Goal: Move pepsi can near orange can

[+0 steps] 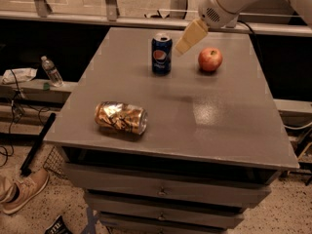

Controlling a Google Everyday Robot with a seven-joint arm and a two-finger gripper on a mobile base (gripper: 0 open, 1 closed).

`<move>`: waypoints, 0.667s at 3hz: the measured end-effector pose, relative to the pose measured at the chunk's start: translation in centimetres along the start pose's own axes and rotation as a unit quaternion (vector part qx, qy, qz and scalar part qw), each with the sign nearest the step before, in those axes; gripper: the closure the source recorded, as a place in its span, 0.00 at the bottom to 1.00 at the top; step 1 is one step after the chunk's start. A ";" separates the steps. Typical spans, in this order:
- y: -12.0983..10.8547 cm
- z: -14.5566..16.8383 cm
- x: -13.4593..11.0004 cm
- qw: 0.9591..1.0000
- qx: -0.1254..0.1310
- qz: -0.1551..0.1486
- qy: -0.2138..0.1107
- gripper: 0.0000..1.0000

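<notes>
The pepsi can (161, 53), dark blue with a round logo and a silver top, stands upright at the back middle of the grey table (219, 130). The orange can (121, 117), dented and orange-gold, lies on its side near the front left. My gripper (191, 36) hangs above the table just right of the pepsi can's top, between it and the apple, on a white arm coming in from the upper right. It holds nothing that I can see.
A red apple (210, 59) sits at the back right of the table. A plastic bottle (50, 71) stands on a low ledge to the left. Drawers are below the tabletop. A shoe (22, 191) and cables lie on the floor at left.
</notes>
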State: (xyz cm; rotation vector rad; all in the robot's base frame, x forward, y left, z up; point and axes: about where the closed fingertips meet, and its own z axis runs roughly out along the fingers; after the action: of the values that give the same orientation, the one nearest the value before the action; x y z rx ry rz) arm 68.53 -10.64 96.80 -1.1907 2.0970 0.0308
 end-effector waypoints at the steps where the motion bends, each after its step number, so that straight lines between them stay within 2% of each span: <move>1: 1.0 3.0 -1.3 0.998 -0.042 0.025 -0.026 0.00; 2: 1.8 4.7 -1.7 0.997 -0.067 0.030 -0.031 0.00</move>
State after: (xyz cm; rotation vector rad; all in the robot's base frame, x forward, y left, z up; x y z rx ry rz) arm 70.37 -6.70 93.78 -1.1890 2.1024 0.2364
